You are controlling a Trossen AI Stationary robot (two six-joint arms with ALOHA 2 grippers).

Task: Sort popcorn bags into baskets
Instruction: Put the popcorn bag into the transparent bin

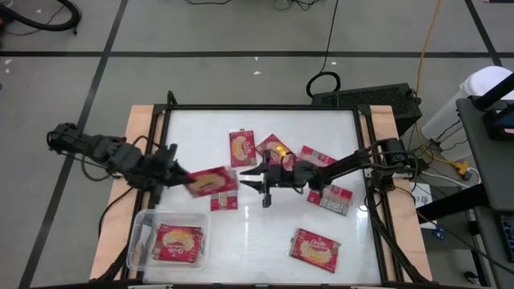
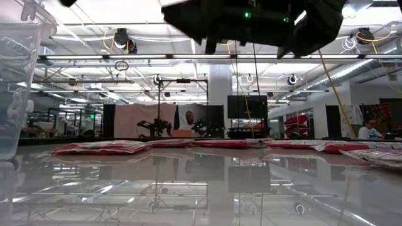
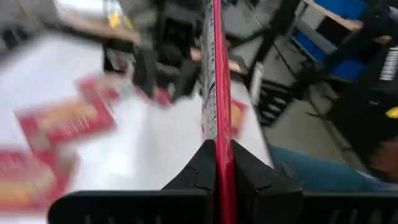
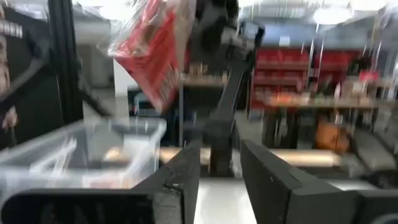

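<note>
Above table: left pincer clamping popcorn bag.

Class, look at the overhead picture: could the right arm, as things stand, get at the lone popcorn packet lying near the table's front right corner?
Probably yes. That packet lies flat and alone on the table, with nothing over it, on the right arm's side. The right gripper is open and holds nothing, so it looks free to reach back for it.
</note>
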